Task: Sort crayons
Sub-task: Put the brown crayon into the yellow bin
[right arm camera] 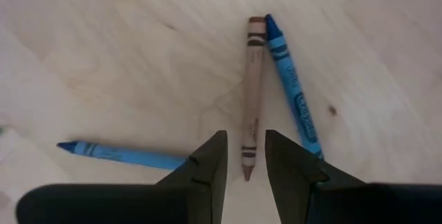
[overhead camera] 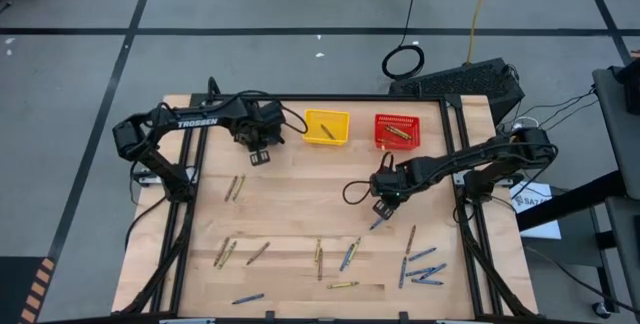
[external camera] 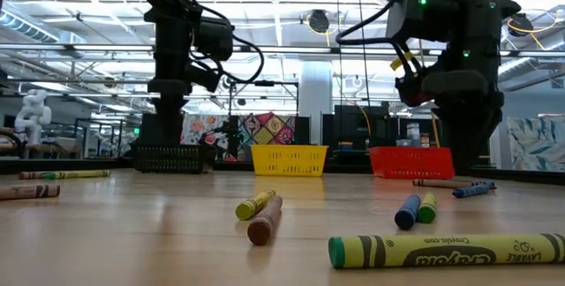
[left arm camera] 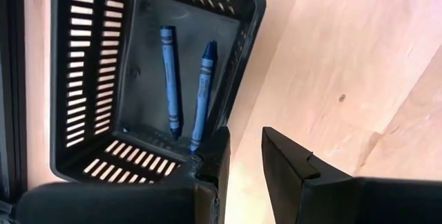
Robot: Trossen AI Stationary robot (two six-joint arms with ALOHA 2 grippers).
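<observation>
My right hand (right arm camera: 243, 156) hangs over the middle of the surface (overhead camera: 300, 214), fingers parted with a brown crayon (right arm camera: 253, 92) showing in the gap below them, nothing gripped. A blue crayon (right arm camera: 293, 86) lies just beside the brown one, another blue one (right arm camera: 121, 153) off to the side. My left hand (left arm camera: 242, 165), open and empty, hovers by the black basket (left arm camera: 90, 58) (two blue crayons (left arm camera: 185, 86) lie inside). More crayons (overhead camera: 340, 256) are scattered along the near side.

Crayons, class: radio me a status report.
Left gripper open beside black basket, empty. Right gripper open, straddling brown crayon. Blue crayon alongside, crowding it.
</observation>
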